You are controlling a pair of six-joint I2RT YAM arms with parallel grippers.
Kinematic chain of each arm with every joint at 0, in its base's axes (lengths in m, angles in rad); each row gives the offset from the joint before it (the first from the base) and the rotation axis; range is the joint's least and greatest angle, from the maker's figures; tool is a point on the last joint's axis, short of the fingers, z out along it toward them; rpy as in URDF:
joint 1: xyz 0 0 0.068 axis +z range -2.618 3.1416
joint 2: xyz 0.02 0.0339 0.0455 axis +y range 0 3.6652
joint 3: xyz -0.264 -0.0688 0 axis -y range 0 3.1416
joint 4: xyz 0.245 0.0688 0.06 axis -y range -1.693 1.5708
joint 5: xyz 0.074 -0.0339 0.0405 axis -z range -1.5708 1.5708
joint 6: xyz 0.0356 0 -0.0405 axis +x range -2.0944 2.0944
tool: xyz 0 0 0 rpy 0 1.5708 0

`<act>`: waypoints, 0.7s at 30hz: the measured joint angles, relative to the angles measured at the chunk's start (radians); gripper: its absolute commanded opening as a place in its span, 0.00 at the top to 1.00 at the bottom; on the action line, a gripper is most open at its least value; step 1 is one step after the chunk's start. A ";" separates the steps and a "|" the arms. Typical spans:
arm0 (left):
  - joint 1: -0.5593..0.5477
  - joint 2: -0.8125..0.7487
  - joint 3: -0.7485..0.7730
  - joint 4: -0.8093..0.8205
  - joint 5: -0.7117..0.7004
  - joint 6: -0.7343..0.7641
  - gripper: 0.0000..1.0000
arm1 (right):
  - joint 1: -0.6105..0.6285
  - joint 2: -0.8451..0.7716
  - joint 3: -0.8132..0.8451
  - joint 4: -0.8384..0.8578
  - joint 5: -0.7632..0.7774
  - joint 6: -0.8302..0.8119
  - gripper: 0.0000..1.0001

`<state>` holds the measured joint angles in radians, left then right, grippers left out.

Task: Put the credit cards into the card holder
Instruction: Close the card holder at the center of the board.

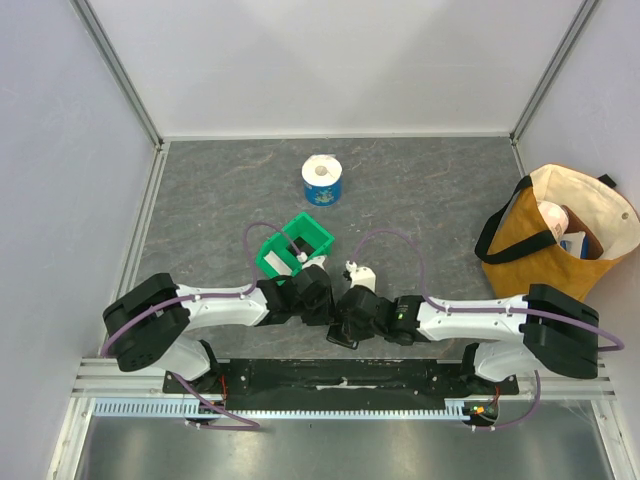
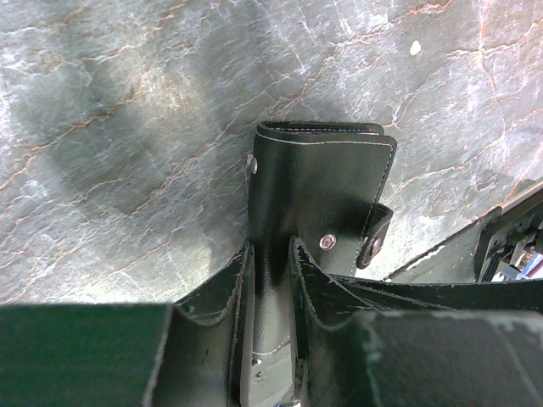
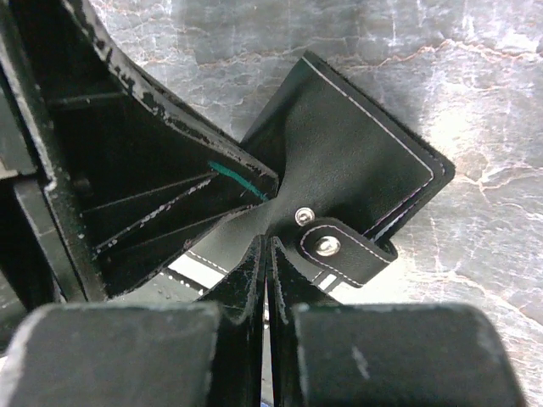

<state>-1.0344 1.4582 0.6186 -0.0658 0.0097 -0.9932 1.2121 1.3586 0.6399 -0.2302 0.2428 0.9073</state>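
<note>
Claw on left pinches card holder (image 3: 356, 161).

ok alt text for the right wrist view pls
The right gripper is shut empty at the edge of the black card holder, beside its snap tab, over a grey marbled table.

No text, brand, number or sign can be read in any view. The wallet (image 2: 322, 182), just ahead of the fingers (image 2: 212, 305), shows only plain black leather, white stitching and metal snaps. The roll (image 1: 322, 181) with its blue band and the box (image 1: 577, 243) in the bag (image 1: 520, 240), well beyond the fingers, are too small to read.
</note>
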 measured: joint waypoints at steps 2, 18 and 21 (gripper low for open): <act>0.000 0.002 0.002 0.001 0.000 0.000 0.93 | 0.005 0.000 -0.001 -0.002 -0.007 0.002 0.91; -0.002 -0.001 0.002 0.000 -0.006 0.000 0.67 | -0.014 -0.279 -0.046 -0.040 0.044 0.038 0.73; -0.005 -0.001 0.001 0.000 -0.009 0.000 0.65 | -0.032 -0.333 -0.077 -0.065 0.056 0.056 0.72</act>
<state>-1.0393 1.4574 0.6197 -0.0658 0.0006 -0.9928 1.1805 1.0256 0.5629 -0.2951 0.2985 0.9630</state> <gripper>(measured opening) 0.333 0.274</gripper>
